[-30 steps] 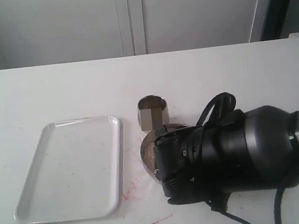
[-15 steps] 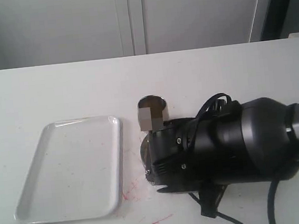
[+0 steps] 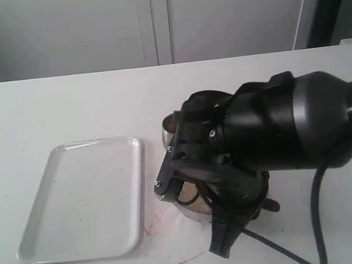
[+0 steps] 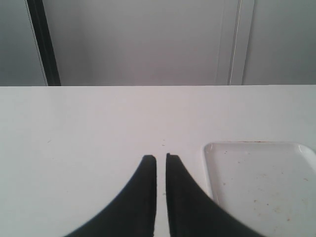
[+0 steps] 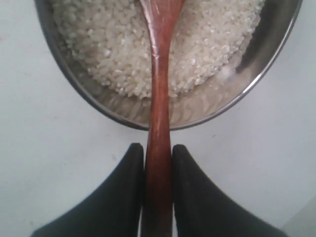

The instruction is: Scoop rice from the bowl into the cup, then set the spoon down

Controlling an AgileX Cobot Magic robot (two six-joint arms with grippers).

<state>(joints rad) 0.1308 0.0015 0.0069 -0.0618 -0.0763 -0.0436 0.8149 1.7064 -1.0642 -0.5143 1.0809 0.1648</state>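
My right gripper [image 5: 158, 148] is shut on the slim handle of the dark reddish-brown wooden spoon [image 5: 159, 74]. The spoon reaches over the rim of the steel bowl [image 5: 91, 96], and its scoop end lies among the rice [image 5: 98, 39], cut off by the frame edge. In the exterior view the bulky black right arm [image 3: 276, 135] covers most of the bowl [image 3: 196, 212] and leaves only a sliver of the cup [image 3: 166, 131] showing behind it. My left gripper [image 4: 161, 157] hovers over bare table, shut with nothing between its fingers.
A white rectangular tray [image 3: 82, 197] lies on the white table to the left of the bowl, and its corner [image 4: 256, 182] shows beside the left gripper. Red marks [image 3: 157, 224] stain the table near the tray. A black cable [image 3: 318, 218] trails from the right arm.
The right arm has moved sideways toward the cup, now hiding most of it. The front of the bowl with rice shows beneath the arm.
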